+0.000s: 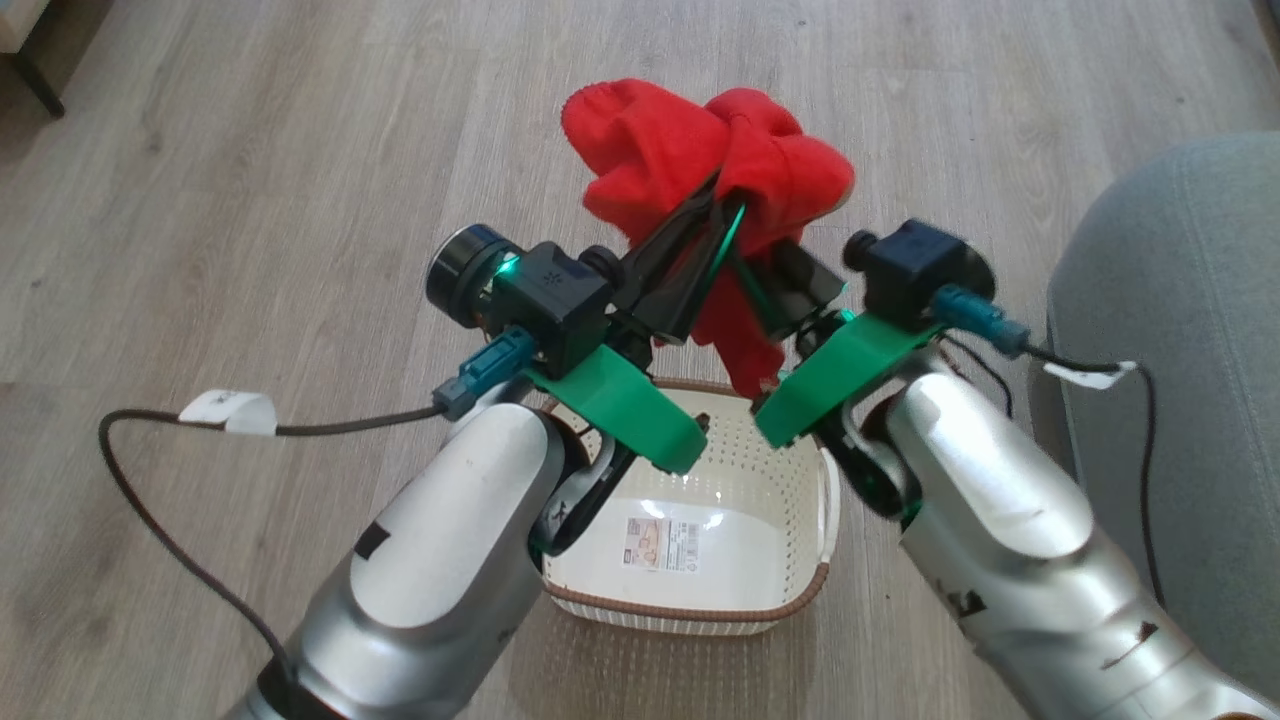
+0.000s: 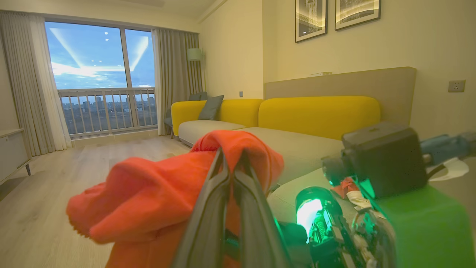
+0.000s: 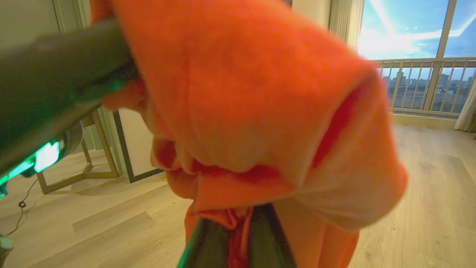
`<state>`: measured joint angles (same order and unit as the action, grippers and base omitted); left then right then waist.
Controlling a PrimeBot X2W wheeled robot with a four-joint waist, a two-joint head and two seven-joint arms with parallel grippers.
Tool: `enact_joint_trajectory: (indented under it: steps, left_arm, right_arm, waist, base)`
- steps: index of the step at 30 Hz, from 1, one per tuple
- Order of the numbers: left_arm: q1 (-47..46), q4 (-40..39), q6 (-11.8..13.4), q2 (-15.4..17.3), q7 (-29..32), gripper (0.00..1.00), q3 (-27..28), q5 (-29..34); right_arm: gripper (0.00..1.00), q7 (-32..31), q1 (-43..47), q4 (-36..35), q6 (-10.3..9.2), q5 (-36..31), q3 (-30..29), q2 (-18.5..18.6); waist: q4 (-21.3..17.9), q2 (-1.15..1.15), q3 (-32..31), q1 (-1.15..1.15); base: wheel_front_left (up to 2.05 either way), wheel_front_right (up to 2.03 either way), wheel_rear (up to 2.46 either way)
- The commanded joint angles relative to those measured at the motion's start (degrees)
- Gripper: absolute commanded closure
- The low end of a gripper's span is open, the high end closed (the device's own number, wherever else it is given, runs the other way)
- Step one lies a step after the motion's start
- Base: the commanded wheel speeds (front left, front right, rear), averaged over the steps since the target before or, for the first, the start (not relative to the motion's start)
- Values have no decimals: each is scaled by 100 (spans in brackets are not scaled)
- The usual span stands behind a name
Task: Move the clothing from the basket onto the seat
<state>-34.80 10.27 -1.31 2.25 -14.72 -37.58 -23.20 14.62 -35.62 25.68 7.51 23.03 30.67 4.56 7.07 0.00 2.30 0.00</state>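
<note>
The red clothing [image 1: 690, 160] hangs bunched in the air above the basket [image 1: 700, 625], a cream plastic tub with a brown rim and a label on its bare bottom. My left gripper [image 1: 712, 200] is shut on the fabric from the left, and its fingers [image 2: 223, 186] pinch the clothing [image 2: 148, 197]. My right gripper [image 1: 745, 225] is shut on the same bundle from the right, with red clothing [image 3: 253, 111] caught between its fingers [image 3: 208, 242]. The grey seat [image 1: 1170, 350] curves along the right edge, beside the basket.
Wood floor [image 1: 250, 200] surrounds the basket. A dark cable [image 1: 150, 500] loops over the floor at my left arm. A furniture leg [image 1: 35, 85] stands at the far left corner. A yellow sofa [image 2: 316, 111] lines the wall, and a wooden frame [image 3: 93, 167] stands on the floor.
</note>
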Motion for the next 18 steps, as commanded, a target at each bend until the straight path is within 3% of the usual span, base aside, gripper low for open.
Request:
enact_joint_trajectory:
  steps: [1,3,5,6,18]
  left_arm:
    - [-113,-144,24,63,-28,100,170,-7]
    - [-97,-149,28,63,-28,100,207,14]
    - [-62,-162,17,63,-28,43,246,56]
    - [-35,-128,-5,63,-28,0,248,78]
    - [204,360,-299,138,-28,0,458,320]
  right_arm:
    - [100,38,-98,-250,-2,-58,-142,-147]
    - [100,38,-33,-330,-2,-136,-339,-150]
    - [100,38,49,-446,-2,-225,-534,-152]
    - [100,38,87,-498,-2,-262,-630,-151]
    - [100,38,419,-1256,-2,-615,-1684,99]
  waist:
    - [-10,0,5,0]
    - [-56,0,19,0]
    - [-128,0,33,0]
    - [-170,0,41,0]
    - [-1089,0,195,0]
  base:
    - [0,0,0]
    - [0,0,0]
    - [0,0,0]
    - [0,0,0]
    - [0,0,0]
